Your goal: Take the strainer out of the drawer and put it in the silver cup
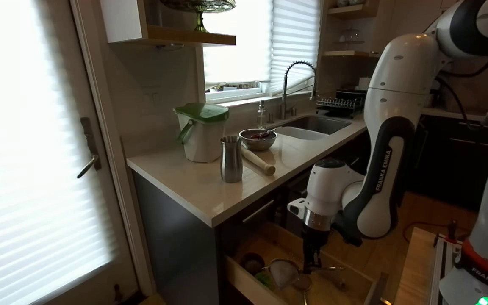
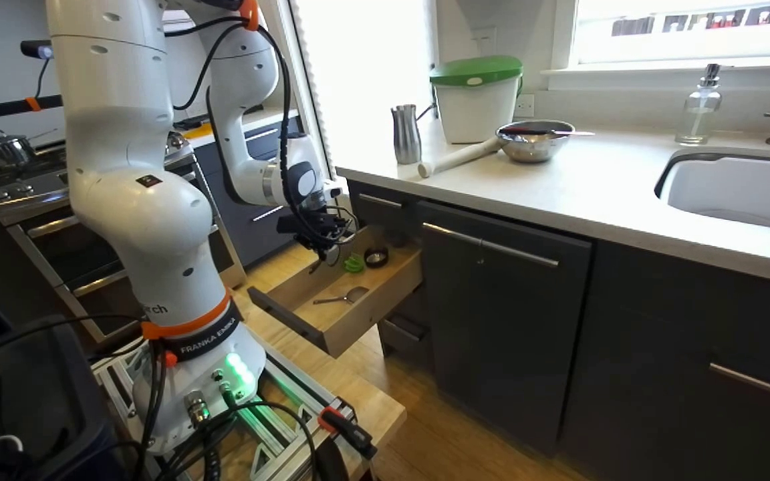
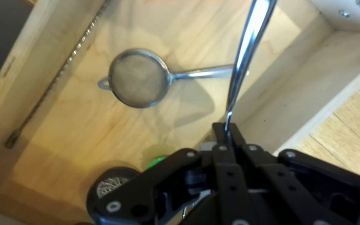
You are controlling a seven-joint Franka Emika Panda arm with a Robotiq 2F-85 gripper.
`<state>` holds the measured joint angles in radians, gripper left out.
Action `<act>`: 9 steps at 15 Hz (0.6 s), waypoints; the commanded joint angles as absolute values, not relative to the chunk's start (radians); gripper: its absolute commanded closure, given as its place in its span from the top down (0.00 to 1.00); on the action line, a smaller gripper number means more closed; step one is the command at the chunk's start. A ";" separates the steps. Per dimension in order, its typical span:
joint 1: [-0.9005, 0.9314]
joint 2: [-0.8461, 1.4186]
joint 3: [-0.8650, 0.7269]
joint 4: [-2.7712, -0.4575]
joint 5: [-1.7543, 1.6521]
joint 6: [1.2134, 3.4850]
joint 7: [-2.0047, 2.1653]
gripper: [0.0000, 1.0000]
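My gripper (image 3: 227, 127) is shut on the shiny slim handle of a strainer (image 3: 249, 40). In the wrist view the fingers hide most of its mesh bowl. In an exterior view the held strainer's (image 1: 284, 272) bowl hangs at the gripper's side, over the drawer (image 1: 250, 283). A smaller round strainer (image 3: 138, 78) lies on the drawer's floor, its handle partly behind the held handle. It also shows in an exterior view (image 2: 356, 294). The open drawer (image 2: 375, 315) has pale wood walls. The silver cup (image 1: 231, 161) stands upright on the counter above; it also shows in an exterior view (image 2: 406, 135).
A dark round object (image 3: 112, 181), a green item (image 2: 353, 262) and a twisted metal rod (image 3: 64, 67) lie in the drawer. On the counter (image 1: 184, 186) stand a white jug with green lid (image 1: 203, 135) and a metal bowl (image 1: 261, 143). A wooden roller (image 1: 259, 162) lies by the cup.
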<state>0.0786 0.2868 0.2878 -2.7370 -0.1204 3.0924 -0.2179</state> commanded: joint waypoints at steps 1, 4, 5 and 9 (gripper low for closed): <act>-0.060 0.204 0.464 -2.745 -0.108 3.009 -0.269 0.01; -0.086 0.138 0.531 -2.744 -0.135 3.012 -0.292 0.01; -0.092 0.070 0.552 -2.816 -0.136 3.068 -0.316 0.01; -0.087 0.092 0.564 -2.746 -0.225 3.226 -0.328 0.01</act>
<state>-0.0689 0.1135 0.5435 -2.7454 -0.1729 3.1219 -0.3120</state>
